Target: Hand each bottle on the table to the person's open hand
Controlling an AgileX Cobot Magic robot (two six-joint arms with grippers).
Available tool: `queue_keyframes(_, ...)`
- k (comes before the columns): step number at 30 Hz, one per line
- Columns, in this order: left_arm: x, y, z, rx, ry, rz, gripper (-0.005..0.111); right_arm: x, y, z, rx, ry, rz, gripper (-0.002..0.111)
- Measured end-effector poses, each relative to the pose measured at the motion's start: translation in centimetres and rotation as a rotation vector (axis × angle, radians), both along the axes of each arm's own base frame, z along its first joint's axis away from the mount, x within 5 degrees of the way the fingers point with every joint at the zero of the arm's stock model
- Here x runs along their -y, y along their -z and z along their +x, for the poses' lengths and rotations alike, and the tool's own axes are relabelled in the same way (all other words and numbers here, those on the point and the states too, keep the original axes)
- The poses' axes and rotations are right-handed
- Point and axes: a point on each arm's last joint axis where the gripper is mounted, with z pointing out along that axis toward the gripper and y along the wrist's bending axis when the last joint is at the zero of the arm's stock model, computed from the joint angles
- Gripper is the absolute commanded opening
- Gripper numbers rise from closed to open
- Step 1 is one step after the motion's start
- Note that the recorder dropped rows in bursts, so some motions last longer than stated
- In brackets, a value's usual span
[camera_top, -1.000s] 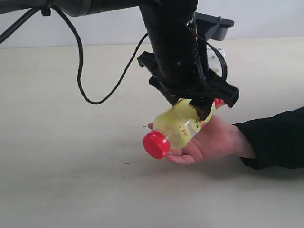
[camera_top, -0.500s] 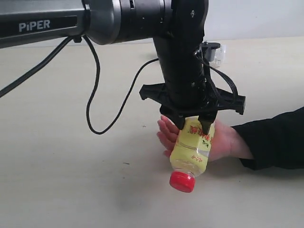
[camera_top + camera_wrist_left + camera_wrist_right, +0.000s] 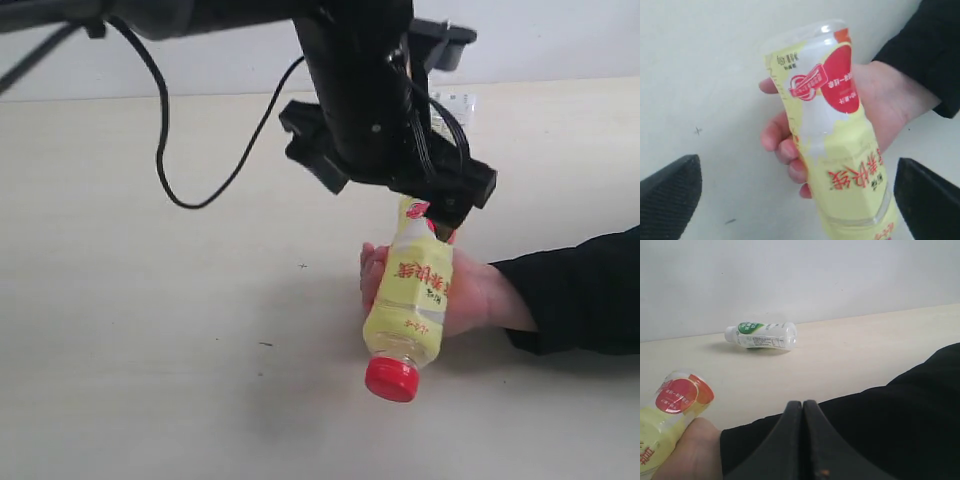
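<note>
The yellow bottle (image 3: 408, 295) with its red cap (image 3: 390, 379) rests in the person's hand (image 3: 472, 296), cap end tipped down toward the table (image 3: 150, 330). The hand's fingers (image 3: 782, 145) curl round the yellow bottle (image 3: 850, 170). My left gripper (image 3: 390, 195) hangs just above the bottle's base, open; in the left wrist view its fingertips (image 3: 670, 192) stand wide apart on either side of the bottle without touching it. My right gripper (image 3: 802, 440) is shut on nothing, held up beside the person's black sleeve (image 3: 890, 425). The white bottle with the green label (image 3: 762, 335) lies on its side far back on the table.
The person's forearm in the black sleeve (image 3: 585, 290) lies across the table's right side. A black cable (image 3: 170, 150) loops down from the left arm. A pale bottle (image 3: 458, 103) shows partly behind the left arm at the back.
The yellow bottle swung from lying across the palm, cap to the left, to cap-down in the hand. The left gripper rose off it and its fingers spread apart.
</note>
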Motion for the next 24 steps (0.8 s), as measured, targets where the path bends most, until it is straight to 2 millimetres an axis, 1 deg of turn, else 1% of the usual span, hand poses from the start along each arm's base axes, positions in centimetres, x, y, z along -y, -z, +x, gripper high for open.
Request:
queue_keyframes(3, -1.0, -2.8, -0.7, 0.098, 0.216, 0.014, 0.105, 0.0, 0.0, 0.0, 0.0, 0.0, 0.0, 0.0)
queue_keyframes(5, -1.7, -3.9, -1.3, 0.136, 0.382, 0.064, 0.105, 0.0, 0.0, 0.0, 0.0, 0.0, 0.0, 0.0)
queue_keyframes(6, -2.0, -4.3, -1.5, 0.154, 0.464, 0.09, 0.105, 0.0, 0.0, 0.0, 0.0, 0.0, 0.0, 0.0)
queue_keyframes(8, -2.4, -4.6, -1.6, 0.191, 0.576, 0.135, 0.105, 0.0, 0.0, 0.0, 0.0, 0.0, 0.0, 0.0)
queue_keyframes(11, -2.9, -4.2, -1.1, 0.254, 0.661, 0.248, 0.105, 0.0, 0.0, 0.0, 0.0, 0.0, 0.0, 0.0)
queue_keyframes(15, -4.3, -3.4, 0.2, 0.343, 0.687, 0.464, 0.105, 0.0, 0.0, 0.0, 0.0, 0.0, 0.0, 0.0)
queue_keyframes(18, -5.2, -2.6, 1.4, 0.355, 0.655, 0.546, 0.105, 0.0, 0.0, 0.0, 0.0, 0.0, 0.0, 0.0)
queue_keyframes(21, -6.0, -1.8, 2.4, 0.321, 0.605, 0.511, 0.105, 0.0, 0.0, 0.0, 0.0, 0.0, 0.0, 0.0)
queue_keyframes(24, -6.9, -1.7, 4.1, 0.323, 0.425, 0.368, 0.105, 0.0, 0.0, 0.0, 0.0, 0.0, 0.0, 0.0)
